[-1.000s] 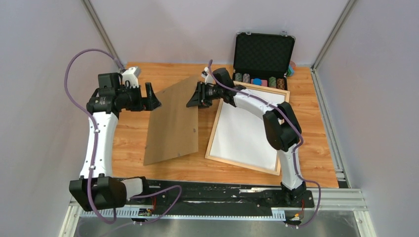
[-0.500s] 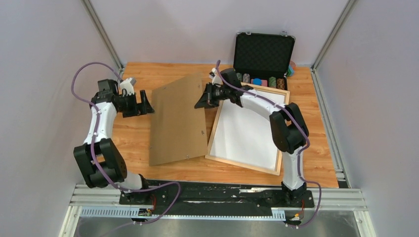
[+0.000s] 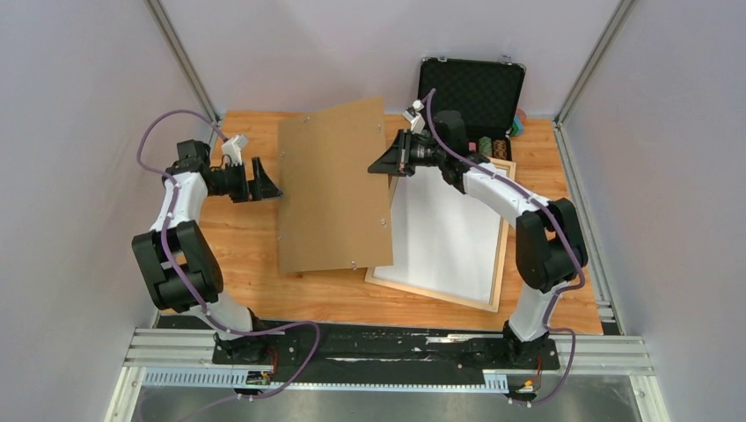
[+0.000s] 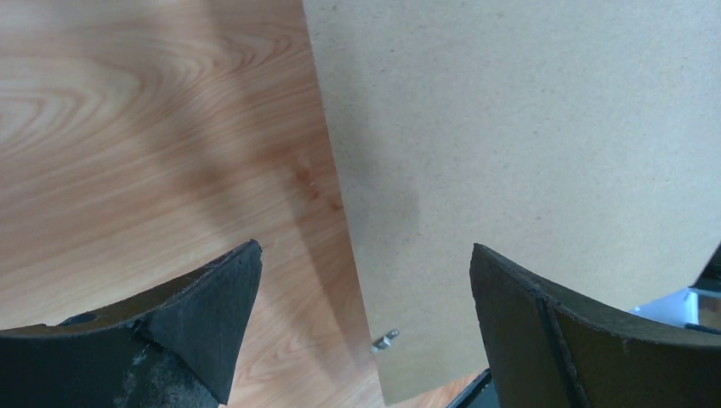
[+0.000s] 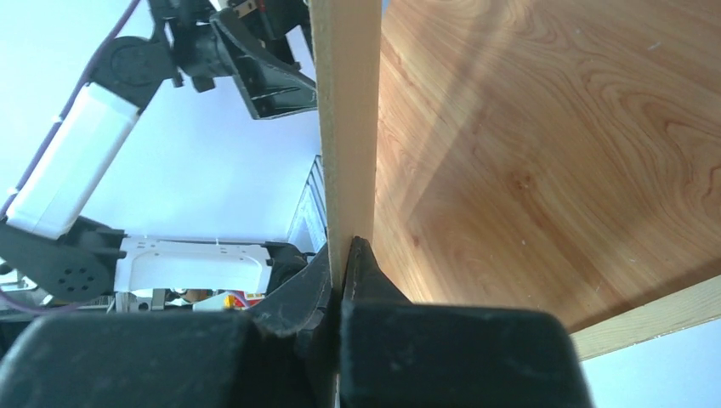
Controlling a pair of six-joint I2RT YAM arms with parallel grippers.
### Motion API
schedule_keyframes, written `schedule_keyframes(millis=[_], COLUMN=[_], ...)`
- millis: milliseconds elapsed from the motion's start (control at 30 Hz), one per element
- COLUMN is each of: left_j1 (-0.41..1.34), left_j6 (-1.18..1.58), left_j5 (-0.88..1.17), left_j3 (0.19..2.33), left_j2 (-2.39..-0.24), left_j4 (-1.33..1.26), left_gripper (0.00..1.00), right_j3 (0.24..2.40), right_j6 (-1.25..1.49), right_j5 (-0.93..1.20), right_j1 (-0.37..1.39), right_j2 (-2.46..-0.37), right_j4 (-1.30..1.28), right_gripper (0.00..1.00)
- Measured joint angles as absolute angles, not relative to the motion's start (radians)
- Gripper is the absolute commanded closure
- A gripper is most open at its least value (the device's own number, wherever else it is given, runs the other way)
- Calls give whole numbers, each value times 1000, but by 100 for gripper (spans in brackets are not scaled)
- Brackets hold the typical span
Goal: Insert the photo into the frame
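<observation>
Right gripper [image 3: 392, 164] pinches the tilted backing board [image 3: 334, 189] by its right edge; left gripper [image 3: 269, 182], jaws spread, hovers beside its left edge. Photo [image 3: 444, 233] lies white-side-up inside the frame [image 3: 502, 242], toward the right edge of the bench [image 3: 242, 264]; lower the board squarely, corners aligned

frame [image 3: 431, 294] — left rail hidden behind backing board [image 3: 334, 193], chip case [image 3: 471, 88] contents too small to tell, partly behind right arm [image 3: 493, 189]

Right gripper [image 3: 380, 166] clamped backing board [image 3: 334, 189], raised it.
</observation>
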State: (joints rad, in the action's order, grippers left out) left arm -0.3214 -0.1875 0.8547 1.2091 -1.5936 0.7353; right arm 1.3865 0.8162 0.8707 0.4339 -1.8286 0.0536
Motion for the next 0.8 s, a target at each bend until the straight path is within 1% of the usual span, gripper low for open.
schedule_keyframes(millis=[367, 433, 500, 567, 600, 633, 667, 700, 800], left_j1=[-316, -306, -290, -266, -251, -236, -223, -212, -189], left_j6=[-203, -201, -189, -175, -165, -158, -150, -142, -122], left_j5=[1092, 1127, 1168, 1206, 1225, 1243, 1261, 1279, 1313], left_j3=[1314, 1327, 1328, 1328, 1329, 1329, 1329, 1329, 1329], left_j2=[-1659, -1668, -1670, -1670, -1670, -1670, -1670, -1670, -1670], left_j4=[729, 727, 720, 712, 707, 704, 701, 697, 688], left_gripper=[0, 2, 6, 15, 17, 23, 26, 31, 41], right_j3=[1321, 1313, 1304, 1295, 1289, 1283, 1275, 1266, 1240], right_j6=[897, 909, 916, 923, 926, 930, 934, 937, 941], right_j5=[950, 960, 965, 972, 974, 977, 979, 980, 987], right_j1=[380, 375, 371, 369, 366, 363, 360, 357, 342], right_j2=[-1708, -1694, -1685, -1681, -1679, -1678, -1675, -1671, -1653], right_j4=[192, 216, 233, 250, 255, 262, 268, 271, 279], right_gripper=[100, 100, 100, 100, 100, 100, 100, 100, 100])
